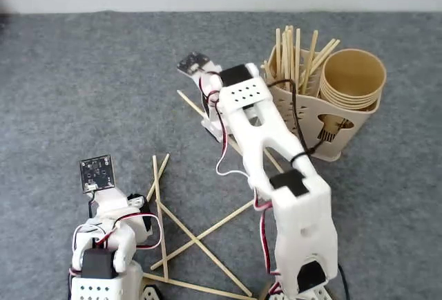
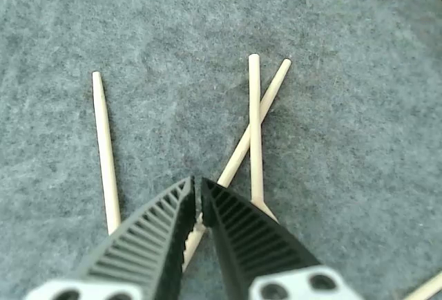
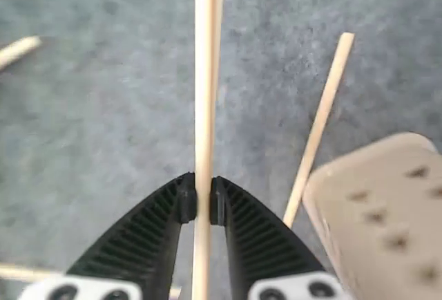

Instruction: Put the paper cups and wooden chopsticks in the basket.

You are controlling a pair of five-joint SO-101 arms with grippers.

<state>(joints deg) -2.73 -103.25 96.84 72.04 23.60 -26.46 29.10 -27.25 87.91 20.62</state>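
Pinching a chopstick [image 3: 204, 72] with cropped ends is the right gripper [image 3: 202, 200].

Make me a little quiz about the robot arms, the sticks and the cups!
1. True or false: the paper cups sit stacked inside the basket.
2. What does the right gripper pinch? A: a cup. B: a chopstick. C: nothing.
3. Fill the gap: on the carpet ahead of the left gripper, two chopsticks ____ each other.

Key: 1 true. 2 B. 3 cross.
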